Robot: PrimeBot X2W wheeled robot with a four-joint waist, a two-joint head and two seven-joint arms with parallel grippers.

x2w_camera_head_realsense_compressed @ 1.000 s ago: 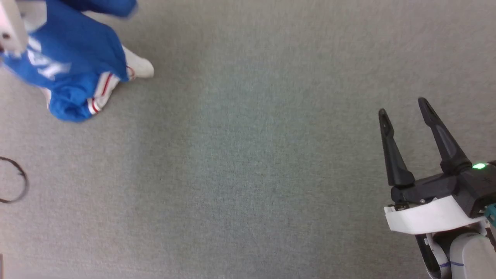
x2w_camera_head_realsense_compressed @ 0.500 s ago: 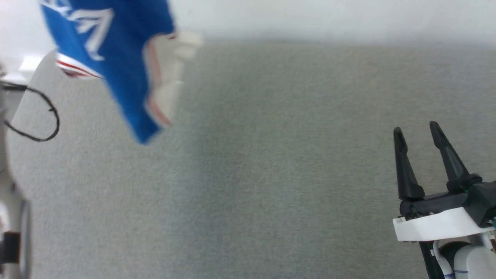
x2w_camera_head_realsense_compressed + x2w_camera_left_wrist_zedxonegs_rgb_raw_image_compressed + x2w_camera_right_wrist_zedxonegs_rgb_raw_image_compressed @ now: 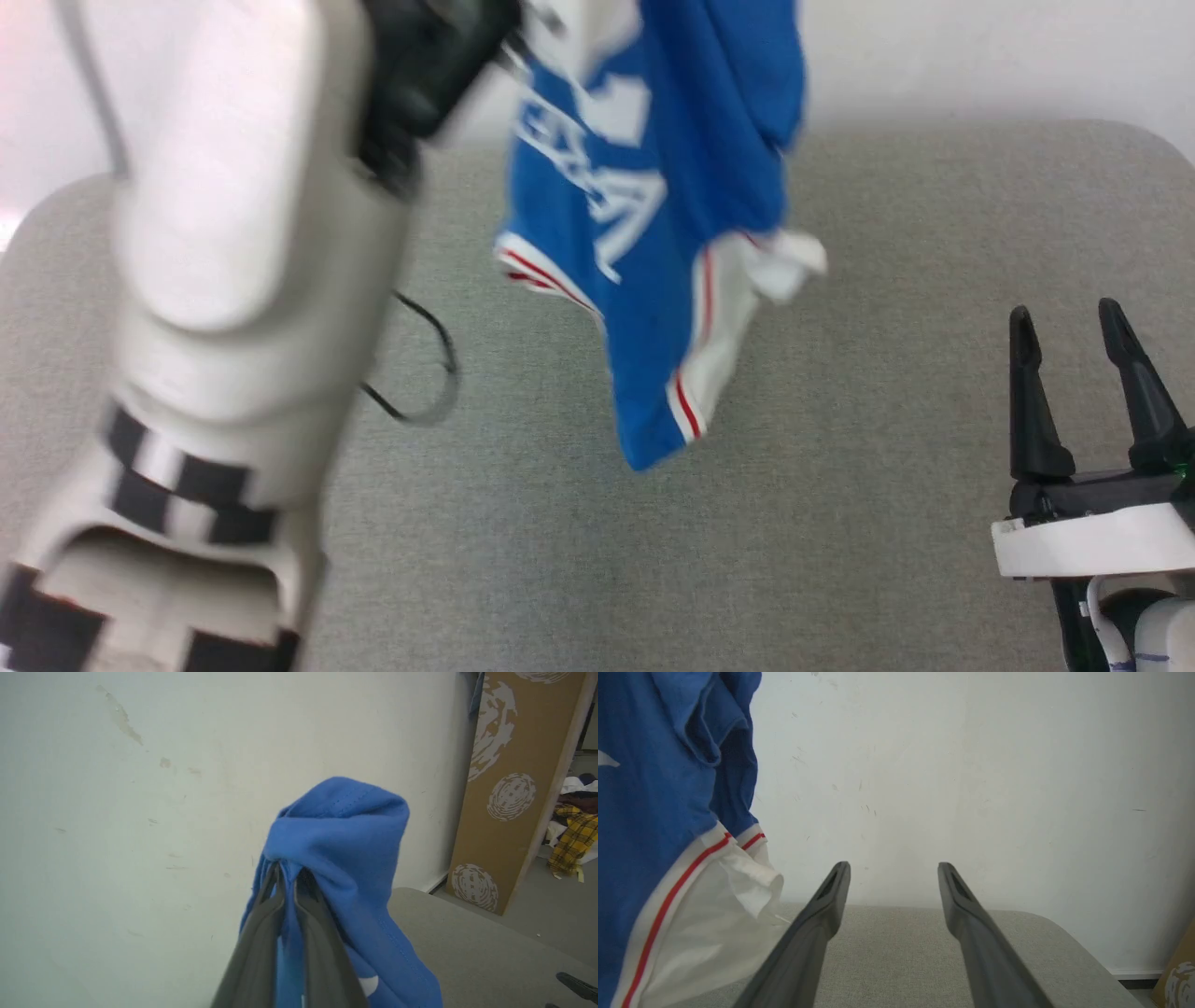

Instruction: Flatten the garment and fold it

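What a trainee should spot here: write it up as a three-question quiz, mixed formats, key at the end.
1. True or false: the right end effector stands open and empty.
2. What holds the garment up? A the left end effector; B the right end effector; C both.
3. What colour are the garment's sleeves?

Key: 1 true; 2 A, its fingers pinch a bunch of blue cloth; 3 white, with red stripe trim.
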